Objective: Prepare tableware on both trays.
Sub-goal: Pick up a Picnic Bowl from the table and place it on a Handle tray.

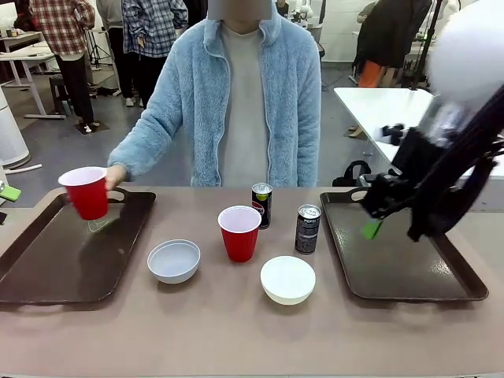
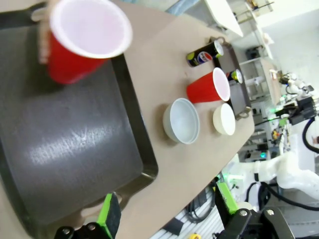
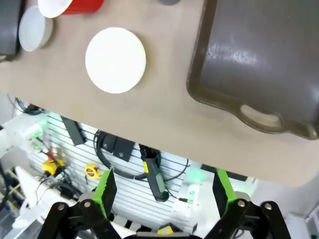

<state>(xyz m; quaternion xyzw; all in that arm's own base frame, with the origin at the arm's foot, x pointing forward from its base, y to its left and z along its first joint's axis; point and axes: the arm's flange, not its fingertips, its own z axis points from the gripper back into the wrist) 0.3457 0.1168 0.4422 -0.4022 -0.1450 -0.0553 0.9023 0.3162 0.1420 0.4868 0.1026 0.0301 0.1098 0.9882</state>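
While the person's hand point(image 1: 116, 175) holds a red cup point(image 1: 85, 192) over the upper corner of the left tray point(image 1: 47, 272), at the left edge of the front view, I judge the task to be at its first placing. That cup hangs just above the tray floor, mouth up, with its long axis close to vertical and leaning slightly. Neither tray has anything set down on it yet. The right tray point(image 1: 409, 272) lies bare at the right of the frame. Both trays run their long sides from the bottom of the frame toward the top. Between them on the desk point(image 1: 236, 339) stands the other red cup point(image 1: 239, 233), upright and mouth up. The first can point(image 1: 261, 205) is just above it in the frame and the second can point(image 1: 308, 228) is to its right, both on end with long axes vertical. A greyish-white bowl point(image 1: 174, 261) sits to the lower left of that cup and a cream-white bowl point(image 1: 287, 279) to the lower right, both open side up. My right claw point(image 3: 164, 179) is spread wide with nothing between its pads, and in the front view it hovers over the upper left of the right tray. My left claw point(image 2: 165, 196) is likewise spread wide and empty. For the next move I would send the right claw to the second can, the piece nearest that tray. That calls for closing sideways round the upright body, low enough not to tip it, and keeping clear of the cream-white bowl beside it.
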